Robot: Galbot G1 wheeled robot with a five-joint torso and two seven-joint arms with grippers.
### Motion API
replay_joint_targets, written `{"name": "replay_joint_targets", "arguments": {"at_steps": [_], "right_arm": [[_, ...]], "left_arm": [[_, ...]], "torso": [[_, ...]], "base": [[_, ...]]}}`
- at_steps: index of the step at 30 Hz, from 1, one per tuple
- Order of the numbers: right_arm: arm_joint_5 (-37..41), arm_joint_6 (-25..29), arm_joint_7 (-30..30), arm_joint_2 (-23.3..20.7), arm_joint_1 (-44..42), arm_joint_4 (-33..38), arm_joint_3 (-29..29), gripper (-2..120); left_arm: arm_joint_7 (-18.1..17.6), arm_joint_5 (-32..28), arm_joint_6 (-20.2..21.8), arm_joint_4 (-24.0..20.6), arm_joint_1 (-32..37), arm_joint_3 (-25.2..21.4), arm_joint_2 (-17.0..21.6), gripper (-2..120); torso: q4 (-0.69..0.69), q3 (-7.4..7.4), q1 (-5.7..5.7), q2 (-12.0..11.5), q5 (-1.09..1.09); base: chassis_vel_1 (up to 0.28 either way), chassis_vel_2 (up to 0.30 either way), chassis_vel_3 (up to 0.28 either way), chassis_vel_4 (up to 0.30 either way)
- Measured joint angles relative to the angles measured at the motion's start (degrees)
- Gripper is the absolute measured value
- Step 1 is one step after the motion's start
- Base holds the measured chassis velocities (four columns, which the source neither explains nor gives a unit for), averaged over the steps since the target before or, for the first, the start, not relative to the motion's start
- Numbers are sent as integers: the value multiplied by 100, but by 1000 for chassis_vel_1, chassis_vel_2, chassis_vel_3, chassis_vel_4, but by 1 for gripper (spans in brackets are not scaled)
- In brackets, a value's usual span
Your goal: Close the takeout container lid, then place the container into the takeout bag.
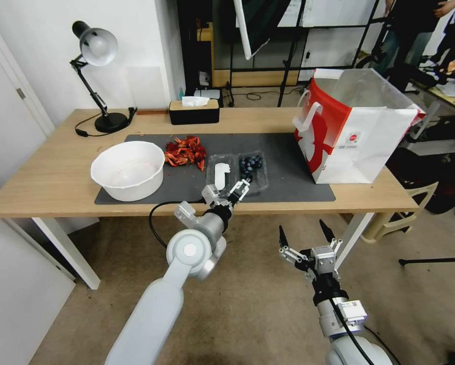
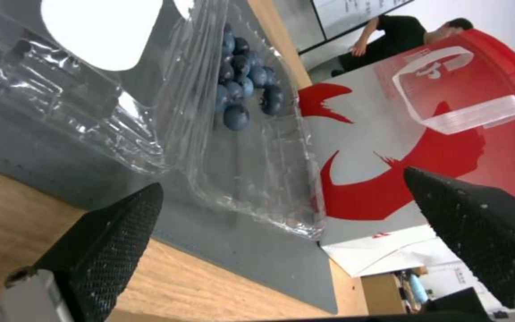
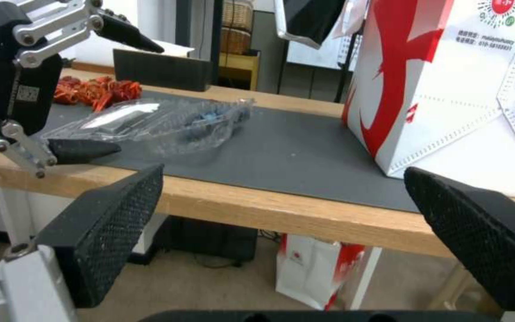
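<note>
Head view is showing the left gripper (image 1: 226, 193) hovering with its fingers spread wide at the near table edge, and just ahead of it the takeout container (image 1: 252, 170) is lying open, the lid (image 1: 220, 175) flat beside it. The right gripper (image 1: 307, 236) is waiting open in front of the table, the takeout bag (image 1: 356, 129) far ahead. If a fingertip is catching the thin plastic rim, the container may be tipping and the blueberries (image 2: 239, 85) rolling out.

The takeout container (image 1: 237, 171) lies open on the mat (image 1: 288, 172), between bowl (image 1: 128, 170) and takeout bag (image 1: 356, 134).

Some readable text; takeout bag (image 3: 448, 89) print small, with a phone number starting 010-.
</note>
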Motion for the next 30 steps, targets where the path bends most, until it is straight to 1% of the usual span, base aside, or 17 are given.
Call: {"name": "replay_joint_targets", "arguments": {"at_steps": [13, 30], "right_arm": [[-15, 42, 0, 30, -25, -30, -18, 100], [-20, 46, -2, 22, -25, -32, -32, 100]], "left_arm": [[154, 104, -249, 10, 19, 46, -21, 100], [192, 127, -211, -83, 140, 23, -24, 100]], "torso": [[0, 0, 0, 0, 0], [0, 0, 0, 0, 0]], "base": [[0, 0, 0, 0], [0, 0, 0, 0]]}}
